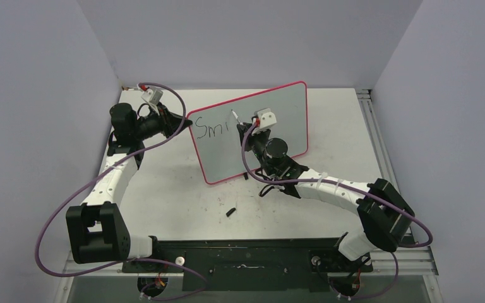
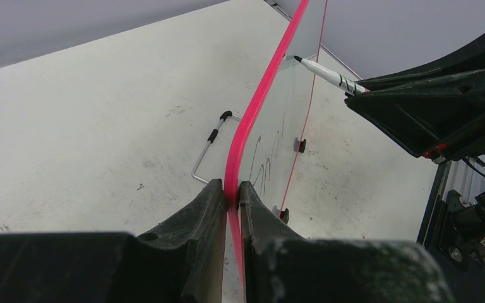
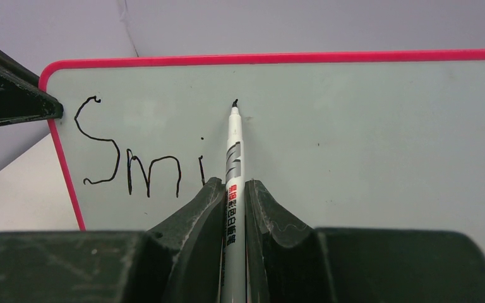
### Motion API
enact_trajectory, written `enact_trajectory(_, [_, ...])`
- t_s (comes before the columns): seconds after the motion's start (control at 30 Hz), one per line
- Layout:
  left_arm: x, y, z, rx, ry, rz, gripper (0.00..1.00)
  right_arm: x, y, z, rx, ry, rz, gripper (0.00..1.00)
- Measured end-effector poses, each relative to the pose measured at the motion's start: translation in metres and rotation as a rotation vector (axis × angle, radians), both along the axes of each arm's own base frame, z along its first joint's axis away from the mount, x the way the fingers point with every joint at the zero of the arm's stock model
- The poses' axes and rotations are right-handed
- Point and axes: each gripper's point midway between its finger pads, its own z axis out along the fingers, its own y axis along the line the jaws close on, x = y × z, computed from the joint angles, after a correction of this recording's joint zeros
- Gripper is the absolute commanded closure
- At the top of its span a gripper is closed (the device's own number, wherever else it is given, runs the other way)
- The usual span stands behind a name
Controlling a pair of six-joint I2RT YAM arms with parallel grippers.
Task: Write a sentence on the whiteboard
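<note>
The whiteboard (image 1: pixel 278 120), pale face with a pink-red rim, stands tilted on the table; black letters "Smi" are on its left part. My left gripper (image 1: pixel 183 120) is shut on its left rim, seen edge-on in the left wrist view (image 2: pixel 232 189) where the whiteboard rim (image 2: pixel 259 101) runs upward. My right gripper (image 1: pixel 252 129) is shut on a white marker (image 3: pixel 233 183), seen between the jaws in the right wrist view (image 3: pixel 233 189). The marker tip touches the whiteboard (image 3: pixel 366 126) just right of the "i", by a small fresh mark. The marker also shows in the left wrist view (image 2: pixel 325 72).
A small black marker cap (image 1: pixel 230 211) lies on the white tabletop (image 1: pixel 164 196) in front of the board. A wire stand (image 2: pixel 208 148) sits behind the board. Grey walls enclose the table; a metal rail (image 1: pixel 379 145) runs along the right edge.
</note>
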Motion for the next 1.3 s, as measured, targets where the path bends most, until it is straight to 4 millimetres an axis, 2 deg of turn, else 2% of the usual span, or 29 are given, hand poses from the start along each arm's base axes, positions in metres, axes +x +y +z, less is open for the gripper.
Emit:
enact_trajectory(0.17, [0.000,0.000,0.000,0.000,0.000,0.000,1.00,-0.001,0.000,-0.002,0.011,0.010,0.002,0.95])
enact_trajectory(0.4, [0.000,0.000,0.000,0.000,0.000,0.001,1.00,-0.007,0.002,-0.016,0.006,0.038,0.012,0.95])
enact_trajectory(0.67, [0.000,0.000,0.000,0.000,0.000,0.001,1.00,-0.021,0.006,-0.044,-0.023,0.093,0.038,0.95])
enact_trajectory(1.0, [0.000,0.000,0.000,0.000,0.001,0.001,1.00,-0.033,0.001,-0.075,-0.063,0.160,0.040,0.95])
enact_trajectory(1.3, [0.000,0.000,0.000,0.000,0.001,0.001,1.00,-0.035,-0.001,-0.080,-0.071,0.173,0.034,0.95])
